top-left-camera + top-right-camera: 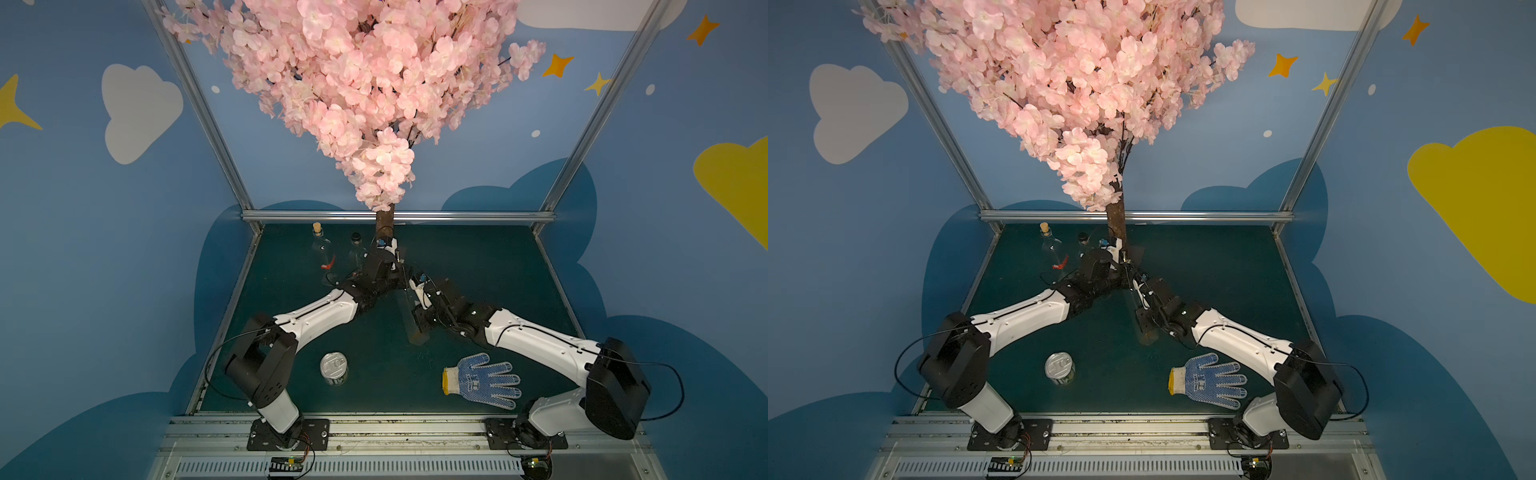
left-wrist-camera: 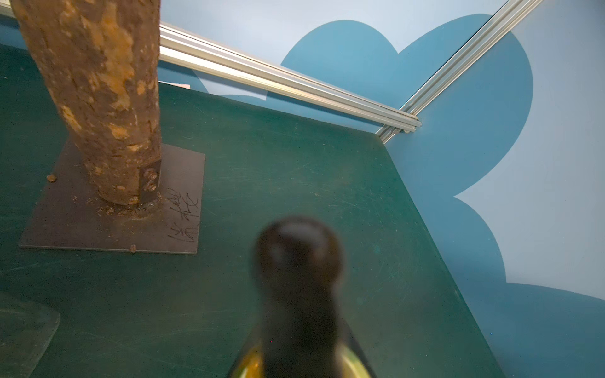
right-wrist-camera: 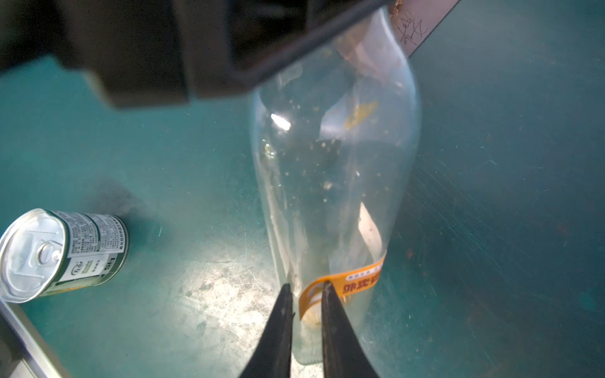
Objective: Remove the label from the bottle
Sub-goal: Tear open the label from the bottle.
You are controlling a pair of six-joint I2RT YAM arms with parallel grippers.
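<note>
Glass bottle [image 3: 334,170], neck clamped in the left gripper [image 1: 399,274], slants over the green table [image 3: 131,147]. The right gripper [image 3: 306,291] has narrow jaws straddling the loose end of the orange label [image 3: 357,278]. Next, likely: pinch firmly, peel away.

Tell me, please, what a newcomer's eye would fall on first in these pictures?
The pink blossom tree towers over the back of the green table. Mid-table, the right gripper, jaws narrowly parted, straddles the end of the orange label low on a clear bottle. A tin can and dotted glove sit in front.
</note>
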